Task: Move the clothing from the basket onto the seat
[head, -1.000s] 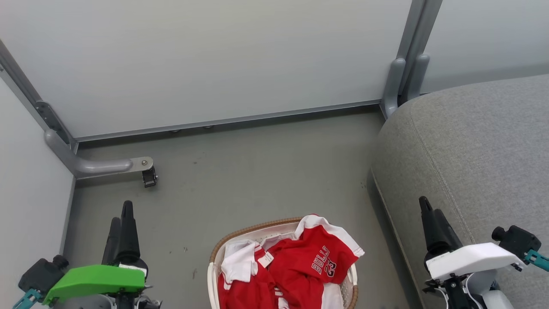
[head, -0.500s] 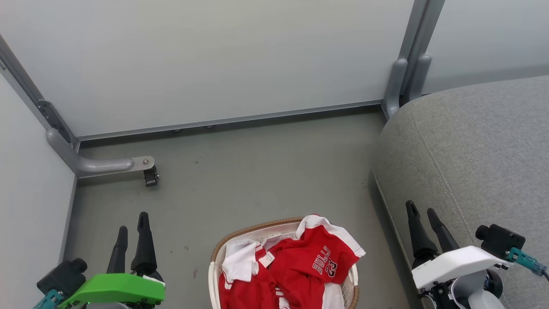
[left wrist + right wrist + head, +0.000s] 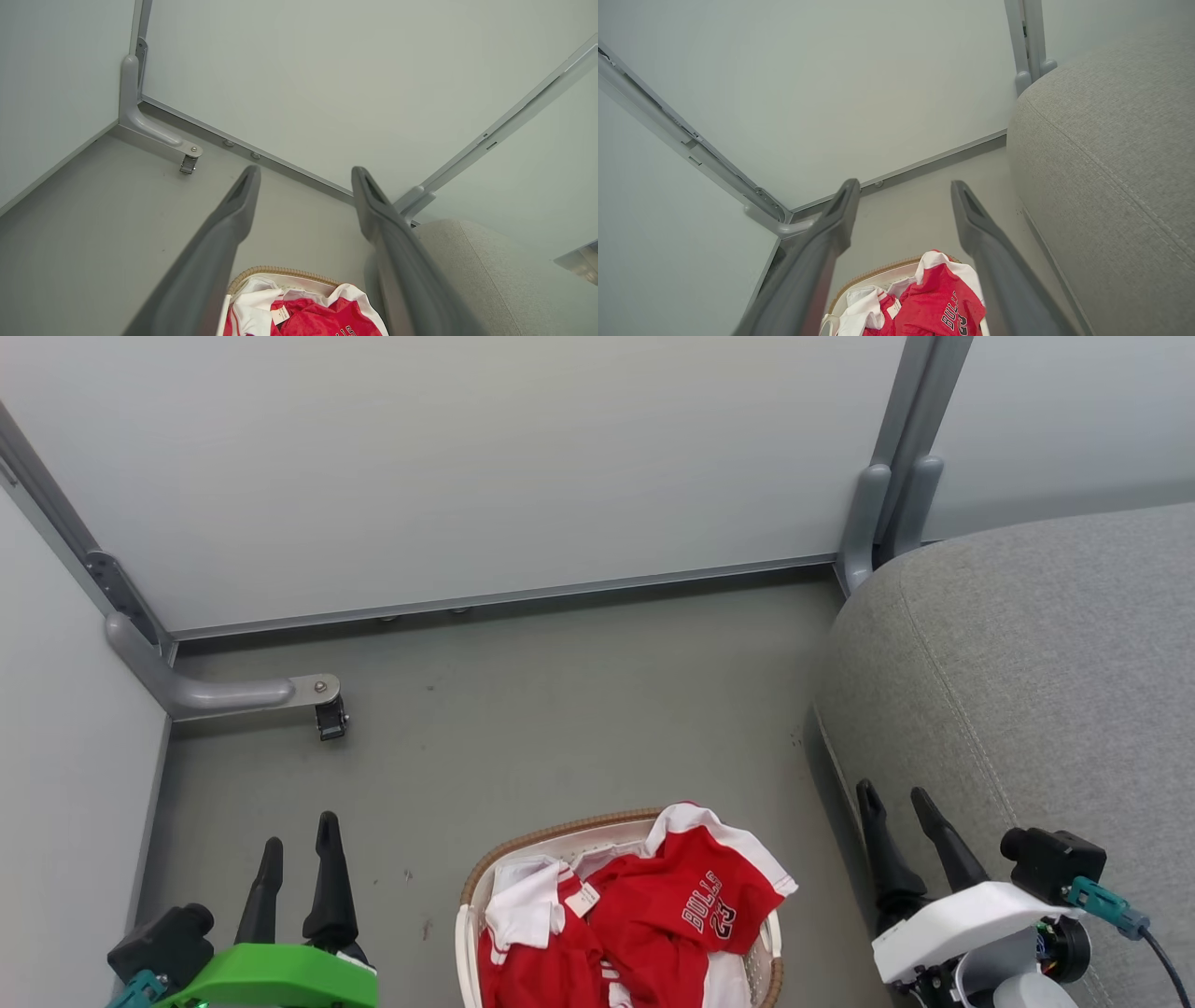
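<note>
Between the two grippers, on the grey floor (image 3: 560, 709), stands the laundry basket (image 3: 551, 833). The red clothing (image 3: 691, 896) is heaped inside it, a "BULLS 23" jersey uppermost and draped over the rim on the side towards the right gripper (image 3: 893, 791). That gripper's jaws stand apart and empty, just beside the front edge of the grey sofa seat (image 3: 1046, 663). The left gripper (image 3: 299, 832) hovers over the floor on the basket's other side, jaws likewise apart, holding nothing.
</note>
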Tool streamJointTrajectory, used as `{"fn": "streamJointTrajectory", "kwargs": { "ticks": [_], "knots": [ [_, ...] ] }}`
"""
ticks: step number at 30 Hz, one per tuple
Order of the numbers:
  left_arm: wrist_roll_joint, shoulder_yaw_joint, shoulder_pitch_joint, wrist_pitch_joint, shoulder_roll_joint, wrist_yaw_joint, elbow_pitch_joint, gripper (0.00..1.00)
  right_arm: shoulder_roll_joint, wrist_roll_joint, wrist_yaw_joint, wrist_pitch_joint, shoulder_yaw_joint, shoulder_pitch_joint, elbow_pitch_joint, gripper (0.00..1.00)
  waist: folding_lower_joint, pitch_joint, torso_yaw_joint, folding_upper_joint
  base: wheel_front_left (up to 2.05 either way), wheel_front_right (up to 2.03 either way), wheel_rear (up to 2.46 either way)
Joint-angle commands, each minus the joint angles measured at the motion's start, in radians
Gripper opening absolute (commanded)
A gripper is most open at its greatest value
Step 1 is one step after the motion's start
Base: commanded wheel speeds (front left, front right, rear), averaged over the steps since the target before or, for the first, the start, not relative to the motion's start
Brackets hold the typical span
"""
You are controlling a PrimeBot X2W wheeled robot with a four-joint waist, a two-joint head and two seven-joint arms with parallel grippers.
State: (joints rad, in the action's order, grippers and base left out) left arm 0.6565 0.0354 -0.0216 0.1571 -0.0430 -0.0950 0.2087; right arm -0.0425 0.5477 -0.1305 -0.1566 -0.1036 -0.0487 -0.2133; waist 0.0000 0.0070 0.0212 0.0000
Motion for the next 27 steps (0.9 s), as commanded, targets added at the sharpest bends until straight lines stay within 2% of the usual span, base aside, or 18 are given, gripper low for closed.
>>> {"fn": "streamJointTrajectory", "kwargs": {
  "ticks": [1,27],
  "knots": [
    [-0.033,0.003,-0.007,0.010,-0.008,0.006,-0.003,1.00,-0.006,-0.032,0.000,-0.011,-0.005,0.008,0.003,1.00,0.0000,0.000,0.000,0.0000,0.00,0.00,0.00],
    [-0.242,0.027,-0.048,0.068,-0.010,0.006,0.022,1.00,-0.009,-0.262,0.000,-0.070,-0.044,0.029,-0.001,1.00,0.0000,-0.007,0.007,0.0000,0.00,0.00,0.00]
  ]
}}
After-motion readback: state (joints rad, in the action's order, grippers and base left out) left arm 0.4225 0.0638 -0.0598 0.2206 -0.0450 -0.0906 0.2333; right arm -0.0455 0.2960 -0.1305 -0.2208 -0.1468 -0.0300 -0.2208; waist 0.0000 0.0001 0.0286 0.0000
